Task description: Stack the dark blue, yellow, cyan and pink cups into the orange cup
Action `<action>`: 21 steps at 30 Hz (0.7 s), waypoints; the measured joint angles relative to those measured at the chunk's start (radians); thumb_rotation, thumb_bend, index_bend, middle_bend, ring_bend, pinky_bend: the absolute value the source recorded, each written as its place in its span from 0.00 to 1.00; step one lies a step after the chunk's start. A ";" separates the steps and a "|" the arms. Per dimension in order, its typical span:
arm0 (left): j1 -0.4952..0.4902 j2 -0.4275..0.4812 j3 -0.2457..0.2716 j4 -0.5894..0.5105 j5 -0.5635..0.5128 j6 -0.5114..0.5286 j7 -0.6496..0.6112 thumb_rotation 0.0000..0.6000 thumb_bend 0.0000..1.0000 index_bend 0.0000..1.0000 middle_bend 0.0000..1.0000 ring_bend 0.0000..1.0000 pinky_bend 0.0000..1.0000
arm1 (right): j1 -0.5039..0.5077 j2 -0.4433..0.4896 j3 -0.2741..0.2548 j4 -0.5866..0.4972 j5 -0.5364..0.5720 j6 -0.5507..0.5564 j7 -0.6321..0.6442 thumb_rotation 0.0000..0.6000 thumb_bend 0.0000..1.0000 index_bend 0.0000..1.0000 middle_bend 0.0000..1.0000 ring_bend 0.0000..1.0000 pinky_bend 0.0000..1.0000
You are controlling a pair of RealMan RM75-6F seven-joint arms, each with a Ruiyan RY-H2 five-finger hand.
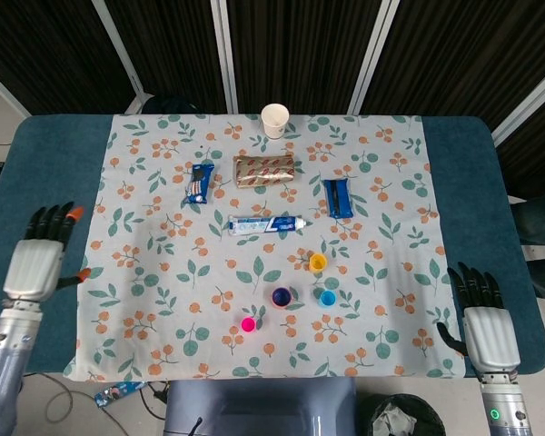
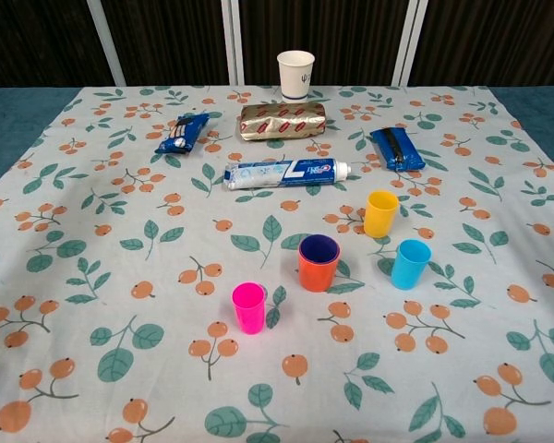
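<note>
The orange cup [image 2: 318, 263] stands upright mid-table with the dark blue cup [image 1: 281, 296] nested inside it, only its rim showing. The pink cup [image 2: 249, 307] stands to its front left. The yellow cup [image 2: 380, 213] and the cyan cup [image 2: 410, 263] stand to its right. All are upright and apart from each other. My left hand [image 1: 38, 262] is over the table's left edge, fingers spread and holding nothing. My right hand [image 1: 487, 328] hovers at the front right corner, also spread and empty. Neither hand shows in the chest view.
On the floral cloth [image 2: 92, 277] behind the cups lie a toothpaste tube [image 2: 282, 173], a brown packet [image 2: 282, 120], two blue wrappers [image 2: 183, 132] [image 2: 397, 148] and a white paper cup [image 2: 295, 74] at the far edge.
</note>
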 measured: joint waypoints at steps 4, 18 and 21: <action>0.105 -0.006 0.010 0.102 0.036 0.072 -0.110 1.00 0.12 0.10 0.01 0.00 0.00 | 0.041 0.029 0.015 -0.059 -0.013 -0.044 0.006 1.00 0.34 0.02 0.00 0.00 0.04; 0.205 -0.021 -0.040 0.143 0.108 0.088 -0.195 1.00 0.12 0.09 0.01 0.00 0.00 | 0.353 0.063 0.191 -0.219 0.356 -0.431 -0.048 1.00 0.34 0.12 0.00 0.01 0.04; 0.217 -0.018 -0.055 0.139 0.118 0.087 -0.191 1.00 0.12 0.10 0.01 0.00 0.00 | 0.440 0.020 0.219 -0.214 0.496 -0.474 -0.122 1.00 0.34 0.14 0.00 0.01 0.04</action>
